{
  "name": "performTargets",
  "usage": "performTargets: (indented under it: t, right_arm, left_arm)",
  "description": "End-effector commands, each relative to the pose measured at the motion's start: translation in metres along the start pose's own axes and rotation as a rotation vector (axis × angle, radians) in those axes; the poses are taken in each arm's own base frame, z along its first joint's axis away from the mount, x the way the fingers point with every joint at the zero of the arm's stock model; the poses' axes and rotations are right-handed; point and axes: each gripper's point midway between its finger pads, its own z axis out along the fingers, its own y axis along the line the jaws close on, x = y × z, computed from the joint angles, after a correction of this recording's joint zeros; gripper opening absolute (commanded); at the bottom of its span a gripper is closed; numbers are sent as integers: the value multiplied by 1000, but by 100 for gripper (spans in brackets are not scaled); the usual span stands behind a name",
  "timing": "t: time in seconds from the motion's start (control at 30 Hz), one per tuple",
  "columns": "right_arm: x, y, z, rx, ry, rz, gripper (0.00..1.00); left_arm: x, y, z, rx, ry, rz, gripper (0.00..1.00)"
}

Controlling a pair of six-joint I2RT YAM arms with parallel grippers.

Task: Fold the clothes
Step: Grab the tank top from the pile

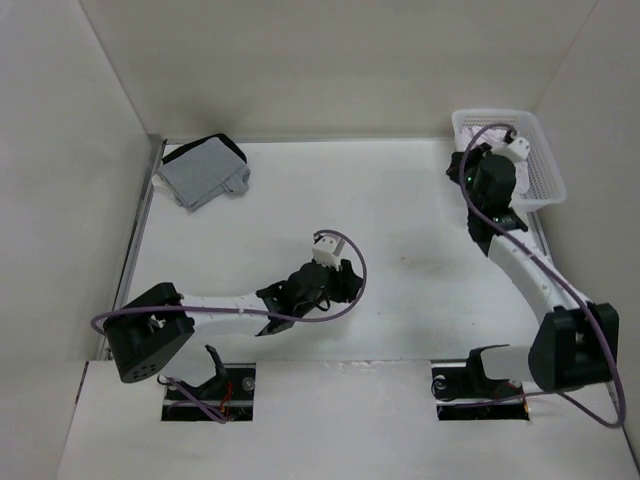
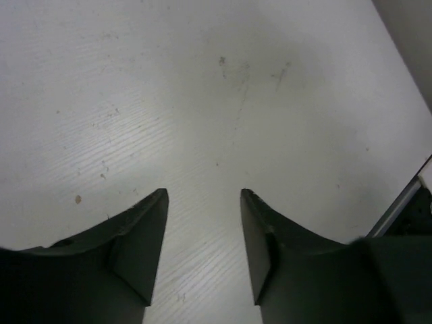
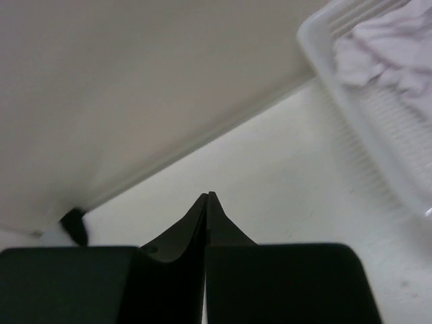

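Three pale walls (image 1: 330, 60), scuffed white table (image 2: 202, 101), basket (image 3: 364, 148) (perhaps holding clothes (image 3: 391, 47))

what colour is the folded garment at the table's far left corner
The folded fabric garment is grey with black trim, clearest in the top external view.

The shirt (image 3: 395, 47) lay in the basket (image 1: 548, 165), far right. A folded cloth (image 1: 203, 172) lay far left on the surface (image 1: 400, 200).
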Motion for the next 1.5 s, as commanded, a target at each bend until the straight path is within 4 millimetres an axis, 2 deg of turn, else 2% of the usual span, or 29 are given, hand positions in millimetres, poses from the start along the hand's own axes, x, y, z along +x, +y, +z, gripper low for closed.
performTargets:
  t: [0.0, 0.03, 0.1, 0.13, 0.17, 0.23, 0.3, 0.4, 0.5, 0.7, 0.87, 0.9, 0.93, 1.0, 1.07, 1.27, 1.3, 1.37, 1.4, 1.47]
  right_arm:
    - [-30, -62, 46, 196, -49, -56, 1]
    - [-37, -83, 63, 257, -65, -65, 1]
    - [-44, -123, 94, 360, -70, -91, 1]
    - [-41, -147, 111, 412, -48, -100, 2]
    - [-42, -160, 123, 444, -38, -103, 4]
    - [-39, -195, 152, 518, 1, -112, 13]
    - [-37, -217, 172, 548, 15, -108, 25]
    - [-24, -239, 202, 548, 74, -107, 42]
    - [-5, -265, 222, 583, 138, -101, 50]
    - [6, -275, 239, 575, 138, -84, 52]
    - [13, -282, 246, 587, 156, -60, 50]
    - [14, -283, 247, 590, 153, -51, 48]
    - [14, -285, 248, 588, 152, -38, 40]
    - [18, -286, 252, 572, 163, -9, 37]
    - [21, -287, 255, 558, 174, 23, 41]
    - [27, -285, 256, 545, 194, 46, 40]
    - [28, -285, 256, 540, 197, 48, 38]
    - [31, -279, 257, 509, 209, 73, 13]
    - [30, -277, 257, 505, 201, 85, 4]
    - [11, -266, 253, 467, 121, 92, 0]
  left_arm:
    - [-42, 0, -4, 20, -157, -4, 35]
    - [-43, 6, -4, 10, -157, -14, 29]
    - [-42, 12, -3, 9, -150, -35, 22]
    - [-43, 13, -2, 16, -148, -39, 22]
    - [-43, 16, -1, 22, -150, -46, 22]
    - [-44, 25, 0, 22, -159, -67, 25]
    - [-46, 35, 2, 7, -162, -94, 31]
    - [-49, 47, 3, -6, -167, -134, 41]
    - [-52, 54, 3, -9, -178, -150, 46]
    - [-54, 55, 7, -4, -188, -152, 48]
    - [-54, 57, 7, -6, -185, -158, 48]
    - [-54, 58, 7, -9, -185, -162, 49]
    - [-54, 59, 7, -12, -188, -166, 49]
    - [-54, 61, 7, -18, -188, -171, 51]
    - [-55, 63, 9, -24, -188, -174, 52]
    - [-57, 66, 10, -29, -192, -183, 52]
    - [-58, 66, 10, -29, -196, -184, 52]
    - [-59, 70, 9, -36, -203, -187, 52]
    - [-59, 72, 9, -42, -205, -192, 52]
    - [-58, 75, 10, -46, -201, -199, 52]
